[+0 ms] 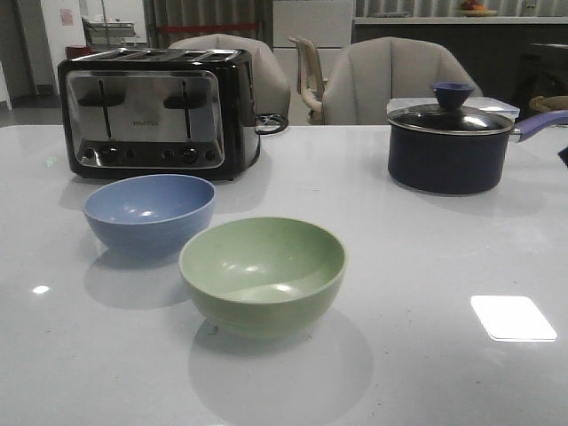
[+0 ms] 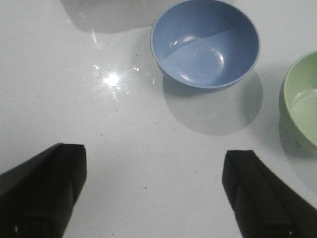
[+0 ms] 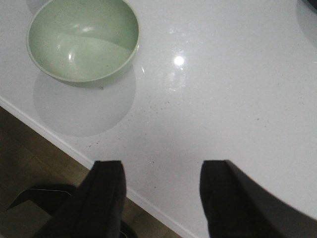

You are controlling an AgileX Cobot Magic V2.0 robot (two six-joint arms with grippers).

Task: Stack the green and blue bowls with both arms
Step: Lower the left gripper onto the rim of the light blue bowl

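Both your hands, left hand [image 2: 153, 191] and right hand [image 3: 161, 198], hang spread and empty, nothing stacked yet: blue bowl [image 1: 149, 211] sits at 10 o'clock of green bowl [image 1: 263, 273], apart on the bench [image 1: 426, 266], every step left.

**Surfaces and Finishes**

The table [image 1: 426, 266] is white and glossy, mirroring ceiling lights, with fine dark specks. The blue bowl [image 1: 149, 211] and green bowl [image 1: 263, 275] look smooth with a soft satin sheen. The toaster [image 1: 158, 108] pairs glossy black casing with a mirror-like chrome panel. The saucepan [image 1: 448, 146] is dark and matt, its lid shiny. The 2 chairs [image 1: 390, 80] look cloth-covered.
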